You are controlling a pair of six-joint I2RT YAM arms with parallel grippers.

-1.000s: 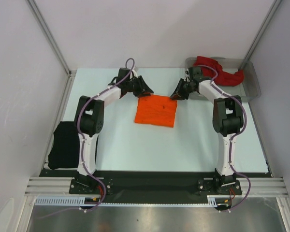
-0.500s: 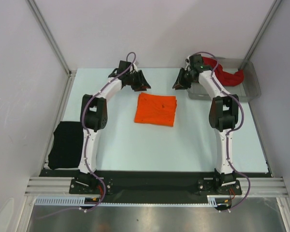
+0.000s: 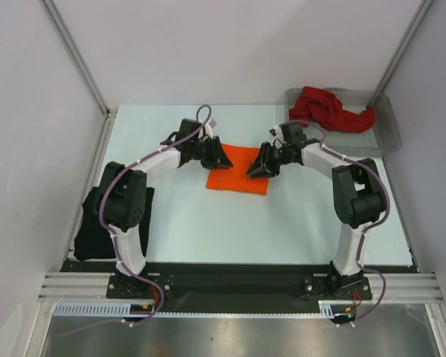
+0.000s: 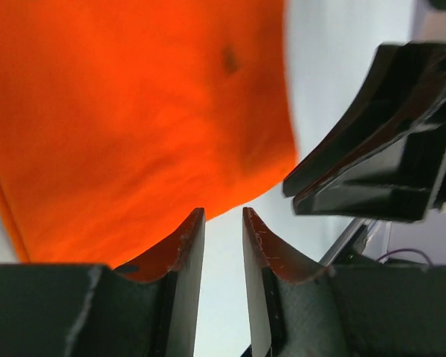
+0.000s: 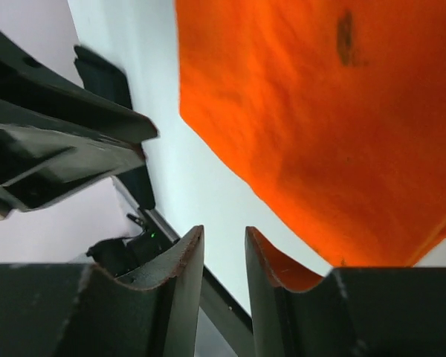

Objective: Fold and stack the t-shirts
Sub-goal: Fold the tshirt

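Overhead alone shows red shirt (image 3: pixel 328 110) in tray (image 3: pixel 386 134).

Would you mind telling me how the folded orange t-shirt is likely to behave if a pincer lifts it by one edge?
The orange t-shirt looks soft and faintly wrinkled, so it would probably droop rather than stay flat. Being folded in loose layers, it may well come unfolded if lifted by one edge. It looks thin, hence likely light, and should slide easily on the smooth table.

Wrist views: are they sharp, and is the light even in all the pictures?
Left wrist view: the orange t-shirt looks soft and blurred, the fingertips sharper. Right wrist view: the same, cloth blurred close to the lens. Top external view: sharp, with even light and only faint shadows on the table.
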